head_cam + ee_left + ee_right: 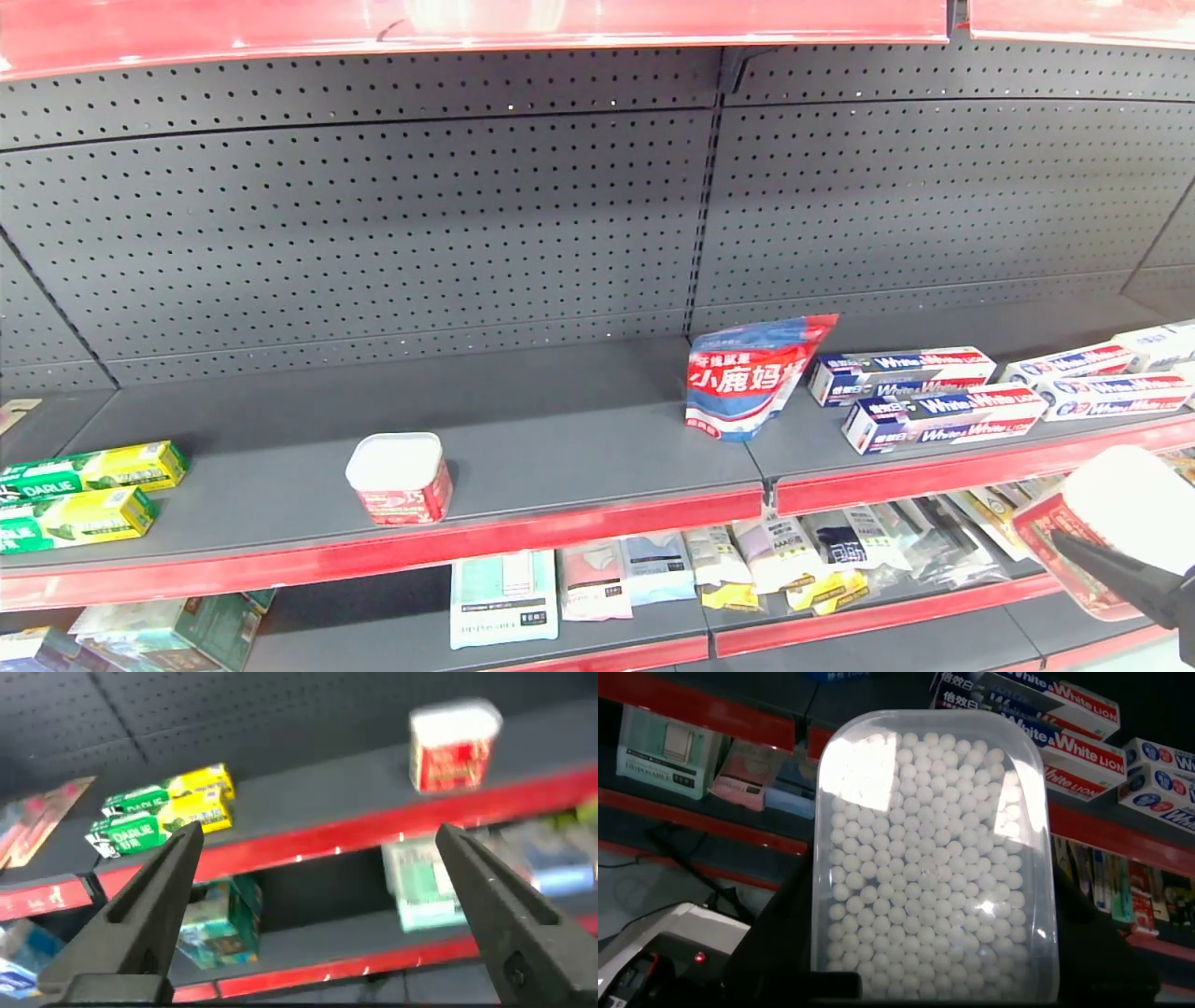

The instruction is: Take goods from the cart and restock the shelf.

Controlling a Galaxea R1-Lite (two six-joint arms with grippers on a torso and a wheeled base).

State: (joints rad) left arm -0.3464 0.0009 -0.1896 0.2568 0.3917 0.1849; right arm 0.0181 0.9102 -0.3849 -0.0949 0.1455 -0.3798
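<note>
My right gripper [1125, 560] hangs low at the right, in front of the shelf edge, shut on a red tub with a white lid [1111, 509]. In the right wrist view the tub's clear base [936, 849] shows many small white swab heads, with dark fingers [775, 952] on both sides. A matching red tub [399, 478] stands near the front of the grey middle shelf [560, 429]; the left wrist view shows that tub [453, 747] too. My left gripper [320, 835] is open in front of the shelf's red edge, with nothing between its fingers.
Green-yellow toothpaste boxes [84, 490] lie at the shelf's left end. A blue-red pouch [752, 373] and white toothpaste boxes [934, 401] are on the right. Bare room lies between the tub and the pouch. The lower shelf [597, 644] holds packets.
</note>
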